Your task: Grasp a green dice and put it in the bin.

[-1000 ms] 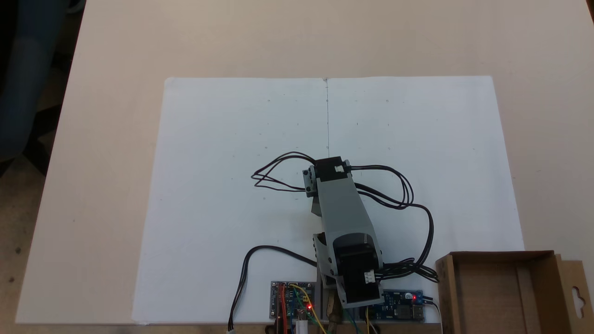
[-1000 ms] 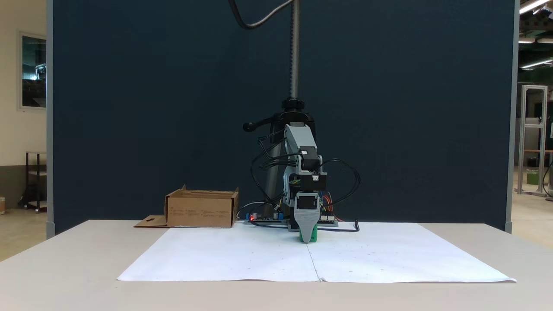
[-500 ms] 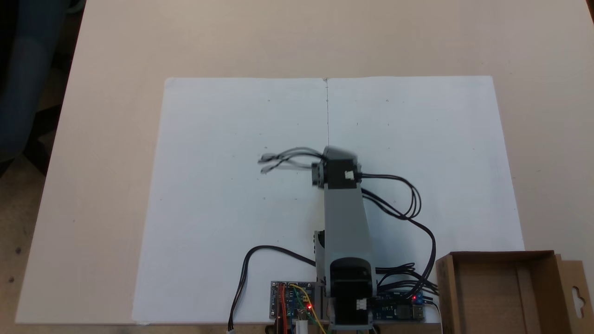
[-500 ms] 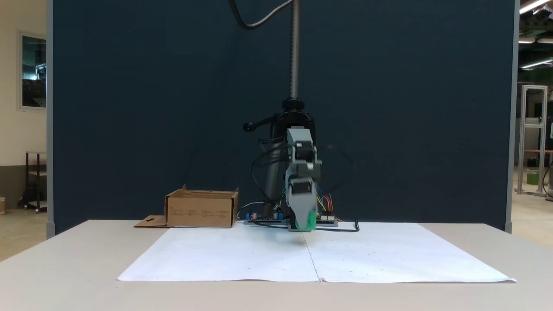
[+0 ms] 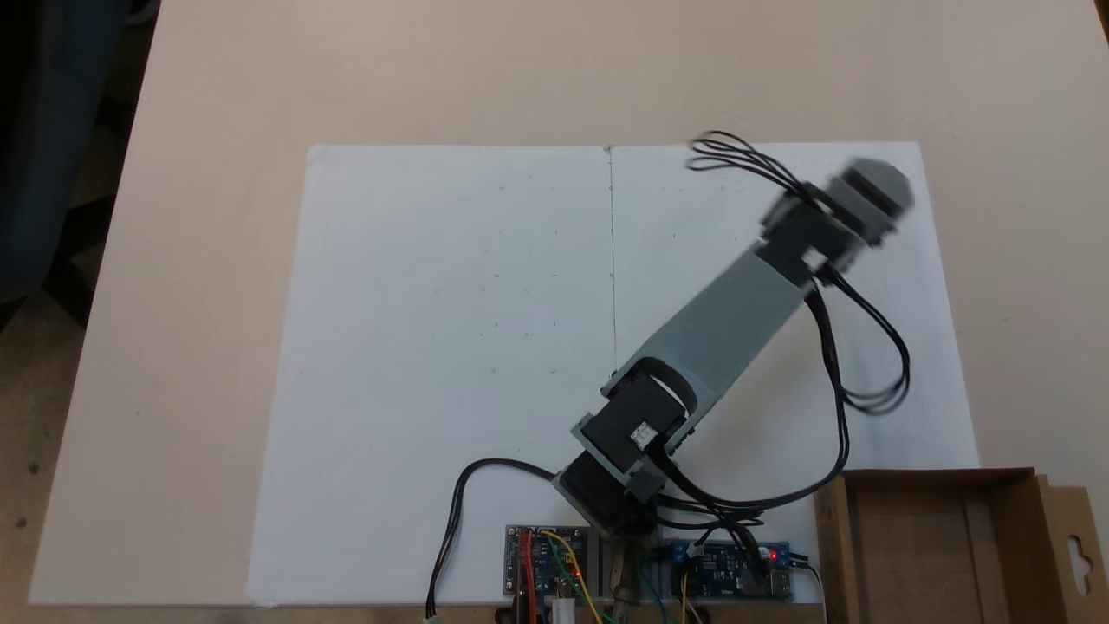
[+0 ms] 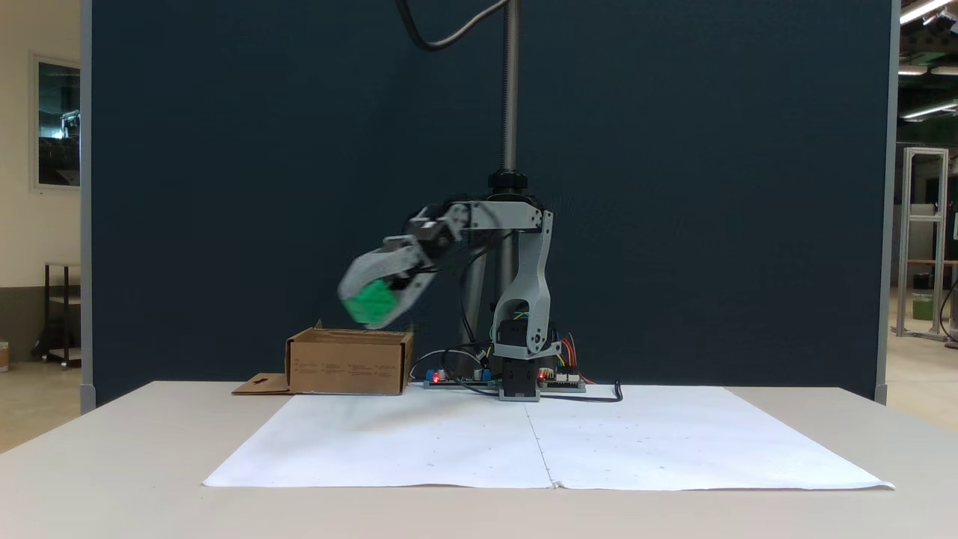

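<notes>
While blurred in the side-on fixed view, the green dice (image 6: 372, 302) sits pinched between the jaws of the end effector (image 6: 374, 298), raised in the air above the white paper and still short of the bin. From above, the arm (image 5: 723, 325) stretches diagonally over the white paper (image 5: 433, 347) on the worktop (image 5: 217, 104), with the bin (image 5: 1005, 555) at lower right.

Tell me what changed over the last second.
The end effector, shut on the green dice, lifted it off the paper and swung toward the cardboard box, left in the front fixed view. Box, paper sheets and circuit boards stayed put.
</notes>
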`<state>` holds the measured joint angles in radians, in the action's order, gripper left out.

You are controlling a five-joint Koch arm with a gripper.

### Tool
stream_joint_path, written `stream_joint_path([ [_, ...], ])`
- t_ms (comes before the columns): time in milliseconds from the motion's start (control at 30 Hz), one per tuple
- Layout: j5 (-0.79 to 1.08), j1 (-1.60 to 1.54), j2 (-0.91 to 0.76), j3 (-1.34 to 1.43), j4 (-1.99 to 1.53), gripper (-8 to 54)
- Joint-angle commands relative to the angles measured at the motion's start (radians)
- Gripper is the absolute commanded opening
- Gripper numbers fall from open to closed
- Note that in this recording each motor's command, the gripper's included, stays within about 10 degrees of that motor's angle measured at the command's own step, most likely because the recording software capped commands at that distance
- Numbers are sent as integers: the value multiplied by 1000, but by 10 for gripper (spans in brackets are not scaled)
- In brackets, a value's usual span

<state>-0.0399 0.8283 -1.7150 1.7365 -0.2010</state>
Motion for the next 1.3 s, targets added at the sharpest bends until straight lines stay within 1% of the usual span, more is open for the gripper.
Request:
stream_joint_path([
  [0,80,120,-15,-74,-20,116],
  [100,106,423,-15,-100,-187,116],
  [233,186,620,-17,-219,-457,116],
  [300,216,739,-17,-252,-534,116],
  [600,310,891,11,-252,-634,116],
  [900,314,907,127,-252,-517,116],
  [933,314,911,137,-252,-512,127],
  [967,314,914,147,-252,-512,177],
  [1033,314,922,158,-252,-512,317],
  [1067,314,923,164,-252,-514,341],
  [1133,293,934,170,-252,-512,416],
  [1267,258,940,169,-252,-492,417],
])
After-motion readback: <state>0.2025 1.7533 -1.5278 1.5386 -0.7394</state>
